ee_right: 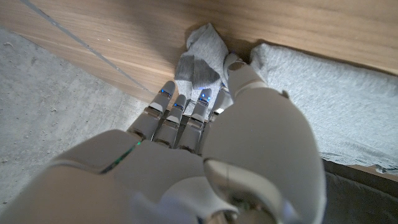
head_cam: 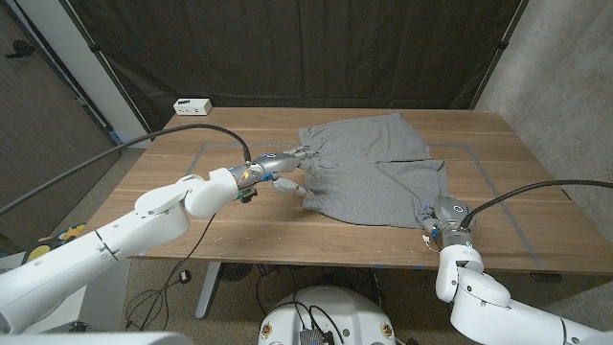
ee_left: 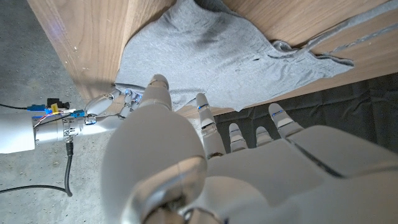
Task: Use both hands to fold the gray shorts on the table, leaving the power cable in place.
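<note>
Black curtains (head_cam: 287,48) back wooden table (head_cam: 230,129) bearing gray shorts (head_cam: 369,168).

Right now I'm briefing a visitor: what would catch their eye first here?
The gray shorts spread across the middle of the wooden table. The left hand reaches to their left edge, fingers spread, while the right hand pinches a corner at the table's near edge.

Overhead head view; wrist views close over shorts (head_cam: 369,168)
</note>
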Robot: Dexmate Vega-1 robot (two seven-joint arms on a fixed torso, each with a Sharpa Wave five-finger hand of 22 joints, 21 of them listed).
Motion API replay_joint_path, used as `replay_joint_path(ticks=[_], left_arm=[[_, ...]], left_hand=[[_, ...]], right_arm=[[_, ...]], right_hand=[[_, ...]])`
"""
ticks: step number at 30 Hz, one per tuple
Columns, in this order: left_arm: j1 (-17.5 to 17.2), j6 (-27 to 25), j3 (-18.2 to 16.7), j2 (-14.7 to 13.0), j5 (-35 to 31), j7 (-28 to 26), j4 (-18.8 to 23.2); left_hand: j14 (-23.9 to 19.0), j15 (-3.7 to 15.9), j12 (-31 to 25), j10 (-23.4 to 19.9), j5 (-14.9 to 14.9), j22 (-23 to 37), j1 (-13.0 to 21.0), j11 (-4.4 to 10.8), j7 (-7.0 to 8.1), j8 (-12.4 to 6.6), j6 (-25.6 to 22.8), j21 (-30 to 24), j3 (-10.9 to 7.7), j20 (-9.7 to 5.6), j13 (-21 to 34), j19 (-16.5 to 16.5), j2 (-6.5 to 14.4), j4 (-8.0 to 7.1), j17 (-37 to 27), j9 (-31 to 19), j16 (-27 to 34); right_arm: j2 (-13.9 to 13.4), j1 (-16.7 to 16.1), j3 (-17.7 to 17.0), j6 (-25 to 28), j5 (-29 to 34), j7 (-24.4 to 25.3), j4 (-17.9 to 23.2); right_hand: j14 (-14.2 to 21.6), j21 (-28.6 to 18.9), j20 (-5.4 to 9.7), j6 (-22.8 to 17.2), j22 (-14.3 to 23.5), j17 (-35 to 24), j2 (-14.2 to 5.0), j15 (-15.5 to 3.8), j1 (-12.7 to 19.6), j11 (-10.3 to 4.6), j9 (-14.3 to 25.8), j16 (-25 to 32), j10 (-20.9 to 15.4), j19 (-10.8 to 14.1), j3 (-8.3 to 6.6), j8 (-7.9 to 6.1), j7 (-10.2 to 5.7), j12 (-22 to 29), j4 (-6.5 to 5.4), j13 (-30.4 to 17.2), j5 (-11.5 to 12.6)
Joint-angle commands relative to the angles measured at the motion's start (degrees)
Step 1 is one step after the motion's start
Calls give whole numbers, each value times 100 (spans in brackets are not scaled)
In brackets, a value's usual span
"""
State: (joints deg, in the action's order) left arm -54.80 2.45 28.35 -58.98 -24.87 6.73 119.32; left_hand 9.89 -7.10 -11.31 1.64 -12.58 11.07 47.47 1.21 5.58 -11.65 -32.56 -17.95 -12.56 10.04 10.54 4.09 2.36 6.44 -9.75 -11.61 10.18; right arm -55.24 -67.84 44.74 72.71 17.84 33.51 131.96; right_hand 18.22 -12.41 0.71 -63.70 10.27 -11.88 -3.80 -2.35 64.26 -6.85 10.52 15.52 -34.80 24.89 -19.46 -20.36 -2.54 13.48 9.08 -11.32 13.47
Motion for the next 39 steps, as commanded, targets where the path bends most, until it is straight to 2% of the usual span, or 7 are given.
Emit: replay_joint_path(ticks=[1, 5, 13, 14, 17, 25, 39], left_arm=[[-114, -473, -253, -335, -324, 462, 572], [-48, -573, -102, -233, -767, 429, 522], [139, -435, 268, 92, -1408, 238, 97], [154, -399, 314, 132, -1505, 167, 34], [175, -274, 399, 233, -1633, -7, -141], [164, -10, 622, 441, -2054, -530, -515], [146, -37, 970, 658, -2824, -754, -726]], left_hand=[[206, -65, -18, 27, 39, 27, 40, -37, 28, -24, -54, 30, 48, 65, 19, -7, -105, 33, -15, -29, 16], [211, -66, -19, 33, 40, 26, 47, -7, 108, -36, -67, 38, 88, 55, 19, -14, -183, 61, -16, -30, 18], [194, -18, -31, 9, 21, 25, 88, 37, 187, -28, -30, 43, 125, 27, 20, -48, -254, 99, -16, -31, 28], [193, -16, -31, 12, 20, 25, 91, 34, 189, -28, -29, 43, 127, 26, 20, -49, -257, 101, -16, -31, 28], [121, 41, -74, -108, -15, 25, 170, 133, 307, -122, -258, 40, 149, -6, 19, -109, -309, 146, -15, -30, 51], [-73, 167, -133, -353, -86, 22, 354, 259, 387, -294, -752, 5, 169, -93, 15, -302, -361, 209, -11, -24, 85], [-247, 296, -167, -616, -147, 20, 552, 383, 512, -427, -1219, -17, 186, -210, 11, -483, -394, 235, -7, -11, 86]], right_arm=[[88, 27, -7, 28, 59, 141, 37], [112, 21, -15, 16, 48, 161, 34], [213, -162, -253, -91, -27, 319, 47], [199, -111, -185, -39, 10, 303, 42], [209, -142, -242, -95, -24, 315, 33], [163, -206, -359, -240, -69, 332, 1], [66, -298, -500, -493, -118, 283, -56]], right_hand=[[58, -27, -9, -44, 14, -21, -9, -833, 60, 32, 17, 25, -18, 43, 28, -8, 63, -7, -15, -15, -6], [61, -29, -5, -59, 14, -21, -10, -835, 74, 43, 17, 26, -25, 51, 35, -4, 68, -10, -9, -16, -7], [68, -31, -1, -92, 14, -19, -4, -829, 105, 42, 17, 27, -33, 63, 51, 3, 84, -19, 2, -16, -10], [70, -30, -1, -91, 14, -19, -5, -826, 109, 48, 17, 28, -36, 63, 54, 7, 94, -20, 2, -17, -10], [74, -31, 1, -98, 14, -20, -9, -826, 119, 54, 17, 30, -37, 67, 58, 12, 89, -24, 3, -17, -11], [87, -29, 2, -107, 14, -22, -13, -825, 138, 36, 17, 36, -41, 70, 74, 28, 105, -34, 4, -17, -15], [83, -26, 2, -119, 14, -21, -11, -816, 187, 41, 17, 32, -67, 74, 101, 63, 160, -45, 13, -19, -21]])
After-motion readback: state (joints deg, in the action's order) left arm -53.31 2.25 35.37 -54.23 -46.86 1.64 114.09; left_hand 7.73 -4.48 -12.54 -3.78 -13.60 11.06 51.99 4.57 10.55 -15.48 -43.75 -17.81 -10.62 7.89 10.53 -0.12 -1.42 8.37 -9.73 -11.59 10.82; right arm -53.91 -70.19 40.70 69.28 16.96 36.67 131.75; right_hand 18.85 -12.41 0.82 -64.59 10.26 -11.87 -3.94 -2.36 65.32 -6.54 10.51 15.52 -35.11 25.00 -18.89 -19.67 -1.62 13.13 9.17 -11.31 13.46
